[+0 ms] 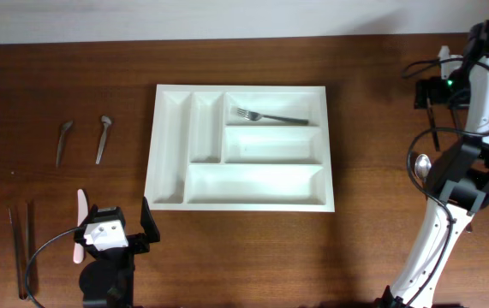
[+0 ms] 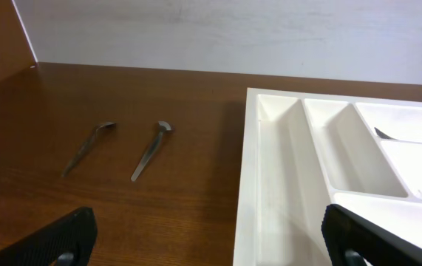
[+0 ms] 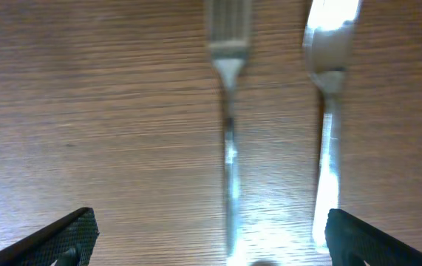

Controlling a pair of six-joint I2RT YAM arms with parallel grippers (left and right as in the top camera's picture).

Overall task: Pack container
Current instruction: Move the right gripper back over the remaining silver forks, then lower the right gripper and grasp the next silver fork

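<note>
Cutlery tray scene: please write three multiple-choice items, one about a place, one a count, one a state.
1. Where in the tray does the fork lie? A. top long compartment B. bottom long compartment C. a narrow slot
2. How many utensils are in the tray? A. none B. one C. three
3. The left gripper is: A. open and empty B. shut on a spoon C. shut on the fork
Answers: A, overhead shows it there; B, other compartments are bare; A, fingers wide apart.
</note>
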